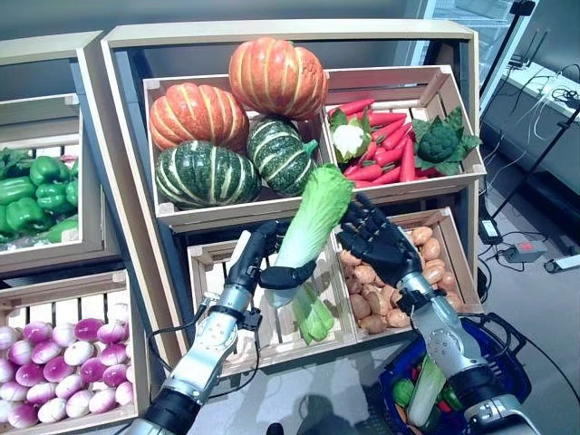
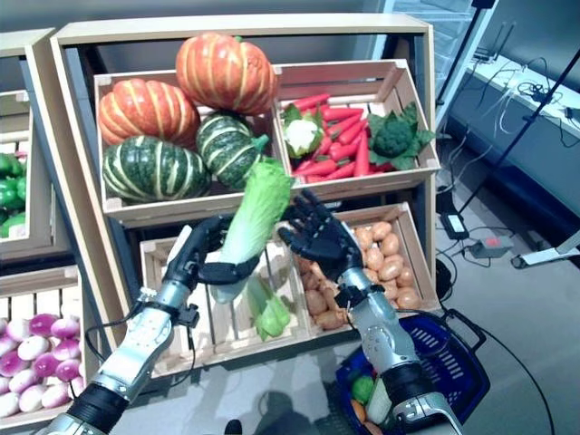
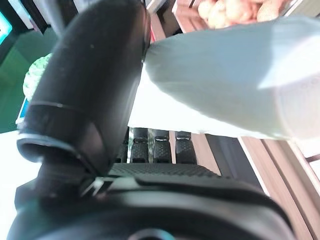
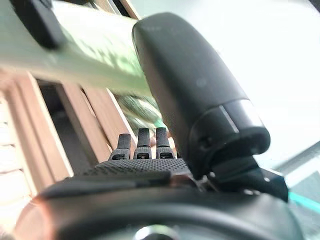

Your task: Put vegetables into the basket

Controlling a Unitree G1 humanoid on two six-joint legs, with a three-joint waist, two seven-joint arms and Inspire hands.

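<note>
We found the left robot hand (image 1: pixel 258 263) raised in front of the wooden shelf (image 1: pixel 290 34), its fingers and thumb curled round the pale stem end of a napa cabbage (image 1: pixel 313 217). The cabbage stood tilted, leafy end up, reaching the front edge of the pumpkin crate (image 1: pixel 213 216). The right robot hand (image 1: pixel 376 240) hung just beside the cabbage's leafy part with fingers spread and relaxed; we could not tell whether it touched the leaves. Behind both hands, a lower crate (image 1: pixel 272 335) held 1 more napa cabbage (image 1: pixel 311 313), and the crate beside it held potatoes (image 1: pixel 426 258). The blue basket (image 1: pixel 503 362) sat on the floor below the right arm, already containing a pale green vegetable (image 1: pixel 424 391) and other produce. Upper crates held 4 pumpkins (image 1: pixel 276 77), red chillies (image 1: pixel 385 145), a cauliflower (image 1: pixel 348 138) and broccoli (image 1: pixel 439 140).
</note>
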